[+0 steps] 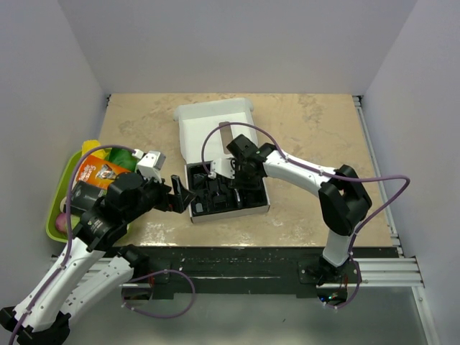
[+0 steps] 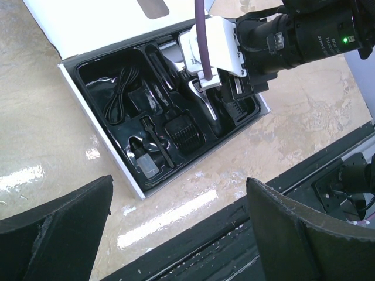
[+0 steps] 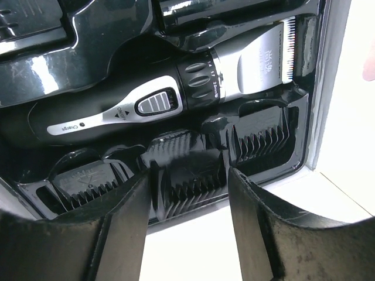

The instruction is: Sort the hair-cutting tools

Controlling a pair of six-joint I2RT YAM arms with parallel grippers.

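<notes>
Left gripper [image 2: 179,231]: fingers spread, empty, hovering short of the black insert tray [image 2: 89,76], which lies ahead of it. Cord [image 2: 117,96] sits coiled in a pocket ahead-left.

Right gripper [image 3: 188,175]: fingers spread, gripping nothing, straddling the middle comb attachment [image 3: 184,153] seated below. Hair clipper [image 3: 170,102] lies just beyond the fingertips, long axis crosswise to them, blade head rightward.

Judgement: the right arm is nearer, and the comb calls for a straight descent.

The left arm [image 1: 79,277] and right arm [image 1: 298,169] wear white shells between black joint housings, each trailing a purple cable [image 2: 200,35] back toward the black base rail [image 1: 251,262]. The left end effector [image 2: 180,182] and right end effector [image 3: 188,172] have matte-black wedge fingers.
</notes>
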